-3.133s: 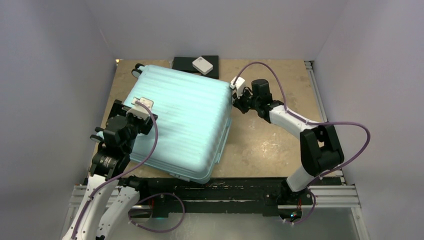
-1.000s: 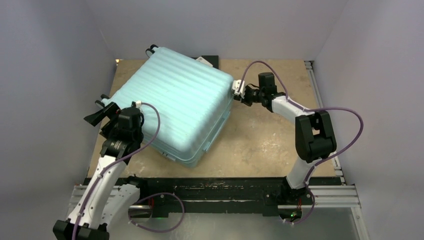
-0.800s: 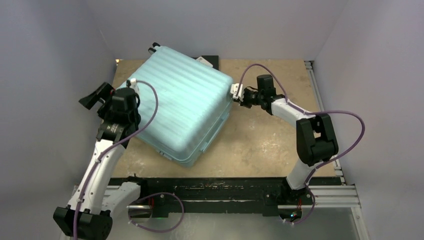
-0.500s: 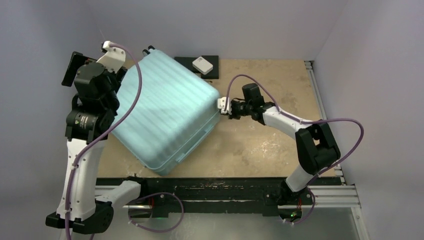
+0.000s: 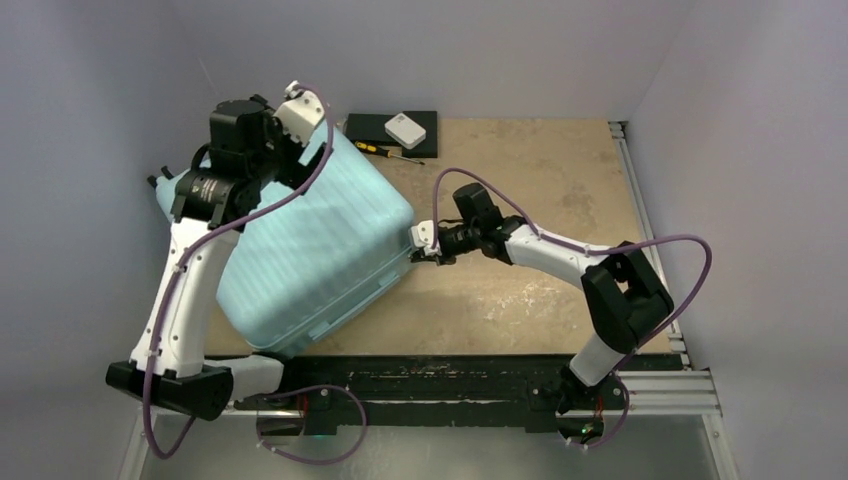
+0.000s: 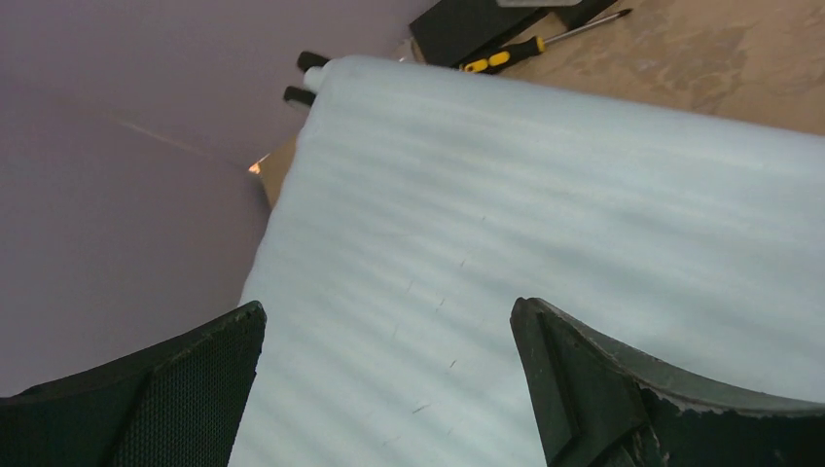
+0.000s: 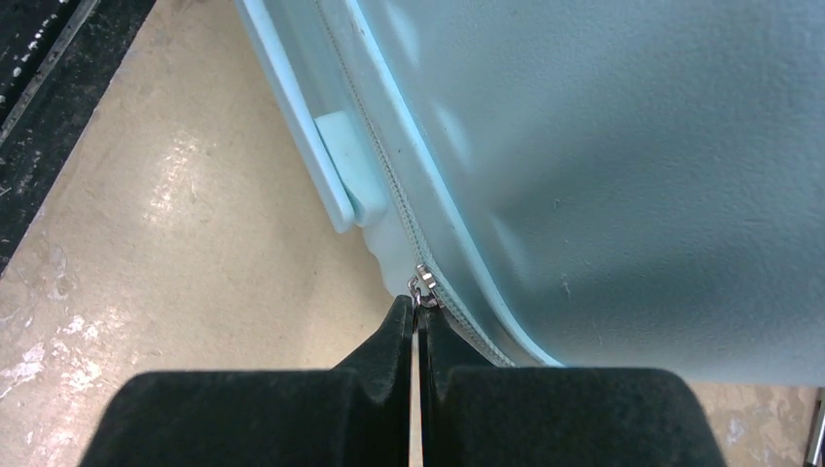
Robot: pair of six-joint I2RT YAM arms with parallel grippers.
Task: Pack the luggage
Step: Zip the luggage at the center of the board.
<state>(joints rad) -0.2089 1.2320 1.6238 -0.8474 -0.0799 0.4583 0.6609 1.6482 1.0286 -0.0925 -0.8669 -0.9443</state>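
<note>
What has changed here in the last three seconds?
The pale mint ribbed hard-shell suitcase swung and slid leftward, uncovering a yellow-handled screwdriver. The left end effector rose from its near-left side, now open above the shell. The right end effector followed leftward, still shut on the metal zipper pull. The black box with the white device stayed put.

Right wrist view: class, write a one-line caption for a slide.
The right jaws, shut, pinch the zipper pull at a corner of the luggage, over the table.

The luggage (image 5: 320, 250) is pale mint with ribs; the screwdriver (image 5: 378, 148) yellow-and-black.
</note>
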